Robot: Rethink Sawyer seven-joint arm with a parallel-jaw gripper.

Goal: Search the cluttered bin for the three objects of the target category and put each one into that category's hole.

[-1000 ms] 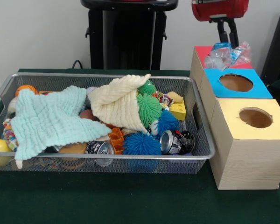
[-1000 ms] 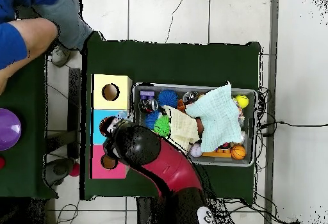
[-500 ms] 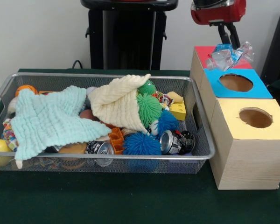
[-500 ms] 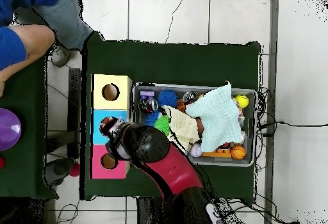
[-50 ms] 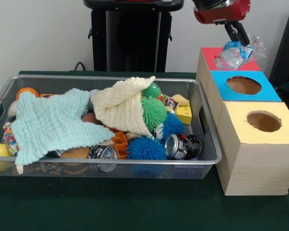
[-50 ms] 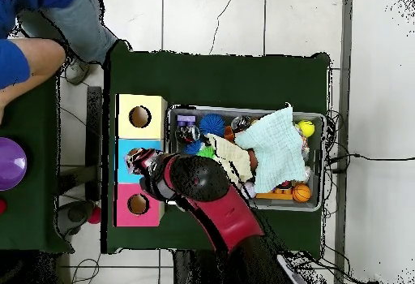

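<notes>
A: Crumpled plastic bottle (image 5: 237,52) is hanging over the blue-topped box, in the middle of the box row. Clear plastic, blue label showing.

B: Gripper (image 5: 240,37) is closing on it?

A: Looks that way. The black fingers (image 5: 234,32) are coming down at a slant from the red wrist and ending at the bottle's upper edge, pinching it (the contact itself is partly hidden by the crinkled plastic).

B: Which way is the hole lying from the bottle?

A: In the front view the bottle is covering the red top, so the hole isn't showing there. Overhead, the red box's hole (image 6: 137,204) is sitting at about 6 o'clock from the bottle (image 6: 142,164), which is hanging over the blue-topped box (image 5: 244,85). My judgement: the load needs lining up with the blue hole before release.

B: Long axis?

A: Running roughly 3 to 9 o'clock in the front view, lying flat. It may need tipping to drop through a round hole.

B: Surroundings?

A: Yellow-topped box (image 5: 263,121) is nearest the camera. Wire bin (image 5: 209,144) is sitting at 9 o'clock of the boxes, holding two cloths, spiky balls and cans. A person's sleeve (image 6: 24,58) is showing at the overhead view's 10 o'clock corner.
</notes>
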